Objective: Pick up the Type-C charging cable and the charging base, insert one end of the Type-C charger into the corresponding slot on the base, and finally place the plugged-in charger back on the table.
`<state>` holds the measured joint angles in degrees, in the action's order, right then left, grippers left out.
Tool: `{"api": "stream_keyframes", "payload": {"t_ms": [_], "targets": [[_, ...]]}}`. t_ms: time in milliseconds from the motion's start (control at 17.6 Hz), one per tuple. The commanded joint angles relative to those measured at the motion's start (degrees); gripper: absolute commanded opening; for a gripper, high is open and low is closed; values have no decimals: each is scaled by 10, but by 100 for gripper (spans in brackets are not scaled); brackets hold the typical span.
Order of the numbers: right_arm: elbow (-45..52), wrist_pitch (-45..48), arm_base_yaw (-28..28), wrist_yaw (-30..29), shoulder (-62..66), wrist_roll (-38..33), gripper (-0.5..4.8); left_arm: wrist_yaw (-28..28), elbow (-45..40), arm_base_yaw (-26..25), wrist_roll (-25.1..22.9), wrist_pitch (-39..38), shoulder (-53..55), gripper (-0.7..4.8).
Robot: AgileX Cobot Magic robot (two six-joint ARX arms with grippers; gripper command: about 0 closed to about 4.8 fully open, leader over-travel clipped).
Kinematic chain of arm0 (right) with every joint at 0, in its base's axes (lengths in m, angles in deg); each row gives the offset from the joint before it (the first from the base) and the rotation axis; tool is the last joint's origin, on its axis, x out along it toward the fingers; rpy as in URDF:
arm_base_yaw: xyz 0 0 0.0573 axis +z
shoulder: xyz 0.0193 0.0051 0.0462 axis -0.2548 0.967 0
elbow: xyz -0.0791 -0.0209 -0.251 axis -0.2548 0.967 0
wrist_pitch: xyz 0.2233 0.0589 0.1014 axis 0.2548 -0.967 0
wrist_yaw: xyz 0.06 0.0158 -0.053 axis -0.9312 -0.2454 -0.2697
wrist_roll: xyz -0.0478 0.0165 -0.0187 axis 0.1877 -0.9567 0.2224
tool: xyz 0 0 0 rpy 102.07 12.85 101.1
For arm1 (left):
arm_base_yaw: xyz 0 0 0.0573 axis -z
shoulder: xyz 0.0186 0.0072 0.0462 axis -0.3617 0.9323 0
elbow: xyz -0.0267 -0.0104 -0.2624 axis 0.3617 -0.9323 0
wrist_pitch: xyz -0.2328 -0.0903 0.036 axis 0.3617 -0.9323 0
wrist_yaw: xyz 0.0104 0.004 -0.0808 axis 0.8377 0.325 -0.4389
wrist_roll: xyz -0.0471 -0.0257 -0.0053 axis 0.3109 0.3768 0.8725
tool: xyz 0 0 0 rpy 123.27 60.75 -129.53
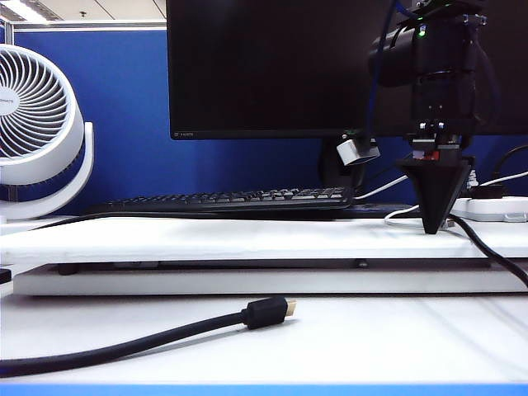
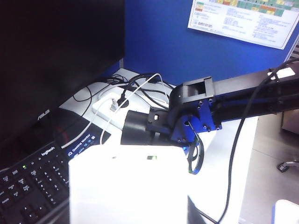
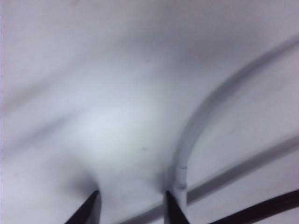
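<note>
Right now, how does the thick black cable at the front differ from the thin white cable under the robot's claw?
The black cable is much thicker than the white cable. The black one ends in a chunky plug with a gold tip; the white one ends in a small white plug. The black one lies alone at the front of the table; the white one lies farther back, right beside one finger of the right claw, whose fingers stand apart. Both rest on the white surface.

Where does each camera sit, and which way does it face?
Exterior: low at the front table edge, facing the monitor; the right gripper points down at the table.
Left wrist: above the charging base, facing the right arm; left gripper hidden.
Right wrist: close over the table, looking down at the Type-C charging cable beside the open right gripper.
Shared: keyboard, in exterior and left wrist.
</note>
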<state>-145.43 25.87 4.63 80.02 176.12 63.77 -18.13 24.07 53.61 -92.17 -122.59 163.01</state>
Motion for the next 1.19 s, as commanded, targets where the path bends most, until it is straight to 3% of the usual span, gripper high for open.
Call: {"api": "stream_keyframes", "payload": {"t_ms": [57, 568, 795, 1192], "targets": [[1, 17, -1, 12, 4, 5, 179, -4, 2, 0, 0, 11, -4, -6], [-128, -40, -1, 12, 4, 7, 170, -4, 2, 0, 0, 11, -4, -6], [-132, -76, -1, 5, 9, 51, 170, -4, 2, 0, 0, 12, -4, -6], [-132, -96, -1, -33, 47, 51, 170, -4, 2, 0, 0, 11, -4, -6]]}}
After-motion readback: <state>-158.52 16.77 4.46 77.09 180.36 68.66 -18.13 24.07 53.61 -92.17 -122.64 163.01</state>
